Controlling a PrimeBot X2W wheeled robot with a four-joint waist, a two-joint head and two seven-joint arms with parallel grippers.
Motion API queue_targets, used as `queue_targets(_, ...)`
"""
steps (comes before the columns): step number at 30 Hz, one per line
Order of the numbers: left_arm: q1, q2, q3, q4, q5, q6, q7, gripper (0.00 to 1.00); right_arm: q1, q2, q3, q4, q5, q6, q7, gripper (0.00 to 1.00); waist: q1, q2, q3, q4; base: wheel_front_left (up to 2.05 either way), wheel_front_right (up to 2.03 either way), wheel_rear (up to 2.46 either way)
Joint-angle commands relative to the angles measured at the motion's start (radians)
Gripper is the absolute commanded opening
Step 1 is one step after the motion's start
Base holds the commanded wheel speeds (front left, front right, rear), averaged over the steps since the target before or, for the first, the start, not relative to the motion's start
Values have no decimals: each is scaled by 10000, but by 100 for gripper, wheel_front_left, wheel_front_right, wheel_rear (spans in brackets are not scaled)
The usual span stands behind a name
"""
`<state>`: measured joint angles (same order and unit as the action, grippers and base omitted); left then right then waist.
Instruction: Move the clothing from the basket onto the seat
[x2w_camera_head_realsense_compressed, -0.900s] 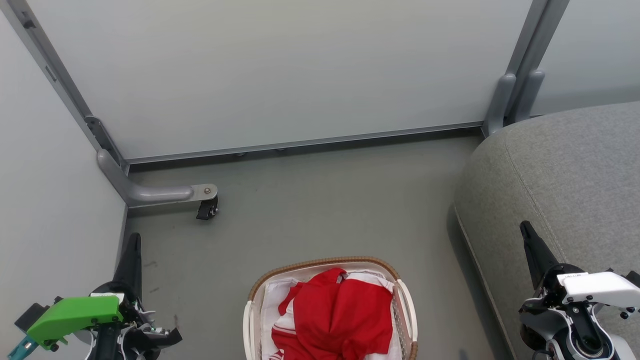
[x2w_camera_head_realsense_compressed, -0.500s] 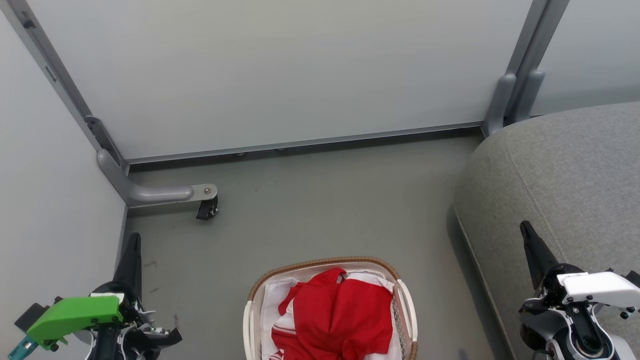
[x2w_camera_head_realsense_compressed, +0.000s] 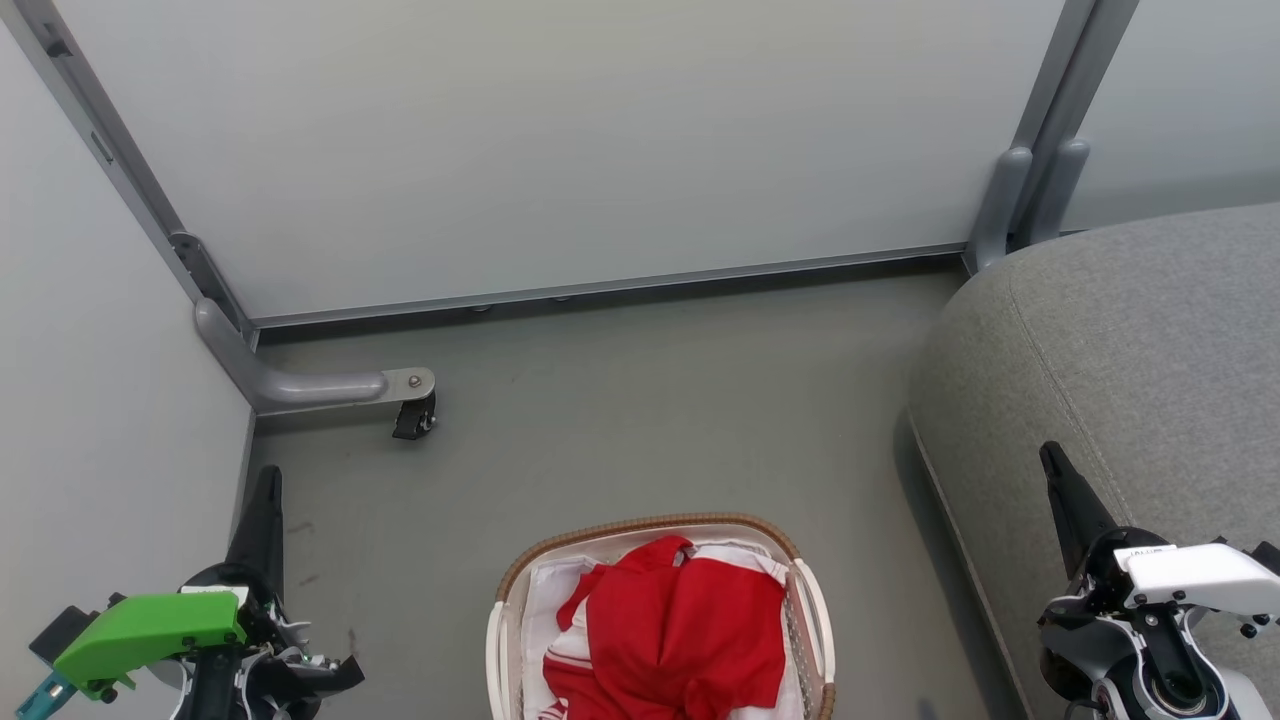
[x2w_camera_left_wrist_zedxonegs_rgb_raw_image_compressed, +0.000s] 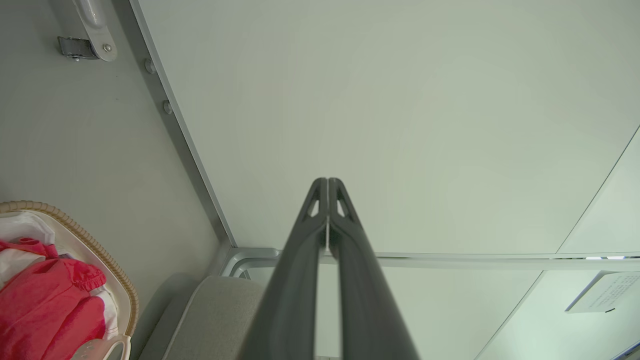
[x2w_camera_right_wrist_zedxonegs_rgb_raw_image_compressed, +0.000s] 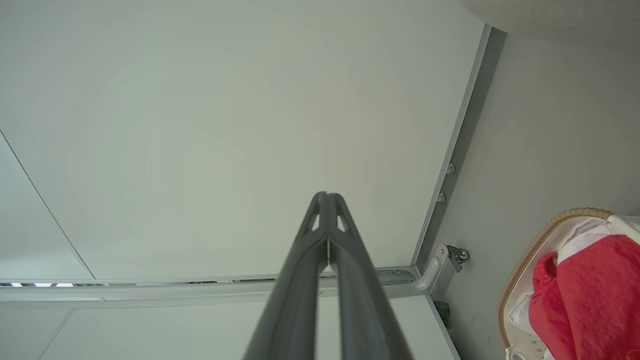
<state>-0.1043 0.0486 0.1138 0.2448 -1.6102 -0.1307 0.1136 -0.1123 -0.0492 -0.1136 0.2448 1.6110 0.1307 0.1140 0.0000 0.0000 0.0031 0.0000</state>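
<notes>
Two garments (x2w_camera_head_realsense_compressed: 680, 630) in one basket (x2w_camera_head_realsense_compressed: 640, 524) beside one seat (x2w_camera_head_realsense_compressed: 1150, 340); left end effector (x2w_camera_left_wrist_zedxonegs_rgb_raw_image_compressed: 327, 184) and right end effector (x2w_camera_right_wrist_zedxonegs_rgb_raw_image_compressed: 327, 197) clenched.

— What sort of place is this?

— A lab bay dressed as a living room, I'd say. It is walled by pale grey partition panels (x2w_camera_head_realsense_compressed: 560, 150) in grey metal frames (x2w_camera_head_realsense_compressed: 1065, 100), and one frame foot carries a small black caster wheel (x2w_camera_head_realsense_compressed: 413, 418).

— And the homely part?

— A large grey fabric sofa cushion (x2w_camera_head_realsense_compressed: 1150, 340) and an oval white plastic laundry basket with a brown woven rim (x2w_camera_head_realsense_compressed: 650, 521), both on a bare grey floor (x2w_camera_head_realsense_compressed: 650, 400).
</notes>
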Motion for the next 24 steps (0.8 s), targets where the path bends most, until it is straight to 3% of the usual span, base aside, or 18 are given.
queue_targets(1,-145,79,0,-13,-28,-34,3,0,160,-61,-5,-27,-3,1,-1,0,0,0,0,0,0,0,0)
queue_targets(24,-145,79,0,-13,-28,-34,3,0,160,-61,-5,-27,-3,1,-1,0,0,0,0,0,0,0,0)
